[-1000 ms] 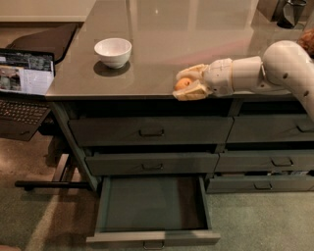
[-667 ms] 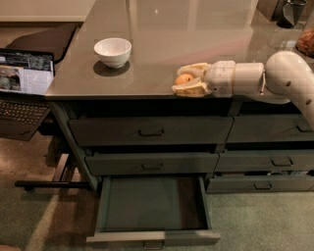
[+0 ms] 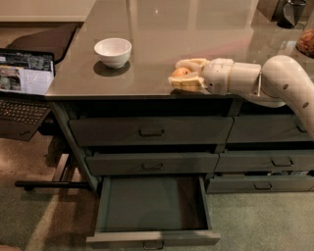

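My gripper (image 3: 182,74) reaches in from the right, low over the front edge of the grey counter (image 3: 162,29). Its cream fingers (image 3: 189,63) are closed around a small orange round object (image 3: 180,72), likely a fruit. A white bowl (image 3: 113,52) stands on the counter to the left of the gripper, well apart from it. Below the counter, the bottom left drawer (image 3: 152,206) is pulled out and looks empty.
Shut drawers (image 3: 149,130) fill the rest of the cabinet front under the counter. An open laptop (image 3: 22,83) sits on a low stand at the left. A dark container (image 3: 289,12) and a jar (image 3: 306,41) stand at the counter's far right.
The gripper with the orange object has lifted slightly and shifted a little to the left; the arm's elbow moved right.
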Robot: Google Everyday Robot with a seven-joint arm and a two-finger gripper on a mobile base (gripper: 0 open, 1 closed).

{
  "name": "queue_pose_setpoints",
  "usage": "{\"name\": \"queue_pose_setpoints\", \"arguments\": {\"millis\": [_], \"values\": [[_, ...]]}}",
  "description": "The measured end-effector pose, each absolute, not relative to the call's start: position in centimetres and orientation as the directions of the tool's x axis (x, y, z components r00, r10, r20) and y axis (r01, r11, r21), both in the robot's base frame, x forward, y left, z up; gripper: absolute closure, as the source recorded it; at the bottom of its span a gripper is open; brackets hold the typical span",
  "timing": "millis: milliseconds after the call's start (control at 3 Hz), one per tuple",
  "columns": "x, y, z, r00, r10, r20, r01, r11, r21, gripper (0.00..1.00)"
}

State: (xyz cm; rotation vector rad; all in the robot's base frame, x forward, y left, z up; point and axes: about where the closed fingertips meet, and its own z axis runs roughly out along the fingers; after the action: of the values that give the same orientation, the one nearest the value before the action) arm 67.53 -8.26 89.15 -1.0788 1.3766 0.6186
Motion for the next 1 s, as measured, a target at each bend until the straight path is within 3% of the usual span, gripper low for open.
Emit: {"name": "queue_pose_setpoints", "arguments": {"millis": [1000], "values": [[71.3,-6.6,90.2,0.074,-0.25,-0.965,-0.805,0.556,-0.206,1.0]]}}
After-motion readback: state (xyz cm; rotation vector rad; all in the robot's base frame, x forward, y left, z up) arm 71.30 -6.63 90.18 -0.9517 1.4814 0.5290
